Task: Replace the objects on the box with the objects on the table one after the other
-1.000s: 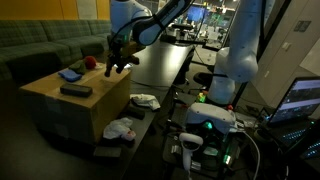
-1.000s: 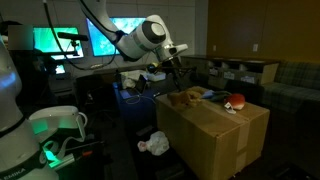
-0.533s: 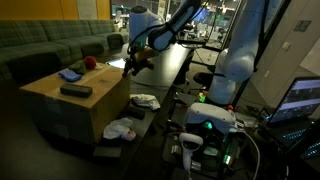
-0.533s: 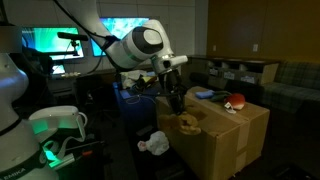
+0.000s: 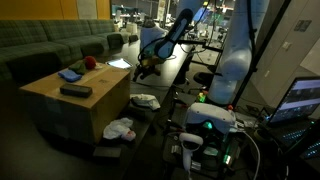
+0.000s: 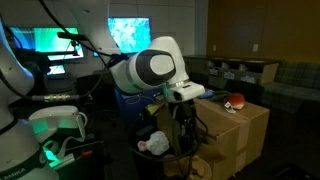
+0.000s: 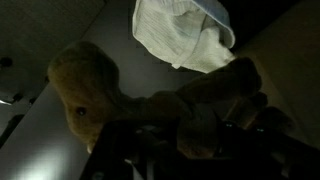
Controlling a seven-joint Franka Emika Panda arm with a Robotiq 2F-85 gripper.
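Plush toy: a tan soft toy [image 7: 88, 85], bear-like as far as I can tell in the dim wrist view. It hangs from my grip with its head toward the left of that view.
Gripper: my gripper [image 7: 197, 132] is clamped on the plush toy, the fingers pressed into its fabric with only plush between them.
My position: in an exterior view my gripper [image 5: 146, 68] hangs over the table, off to the side of the box and not touching it.
The table: long, low and black [image 5: 172, 62], running away from the box's side.
The box: a large tan cube [image 5: 62, 108] with a flat top. It shows in both exterior views and stands behind my arm in one [image 6: 240, 125].
On the box: a blue item [image 5: 70, 74], a red ball [image 5: 90, 62] and a flat black item [image 5: 76, 90], each apart from the others.
Below me: a crumpled white cloth [image 7: 185, 40] lies on the dark surface, beyond the toy in the wrist view.
By the box's foot: a white bundle [image 5: 121, 128] lies low, just beside the box.
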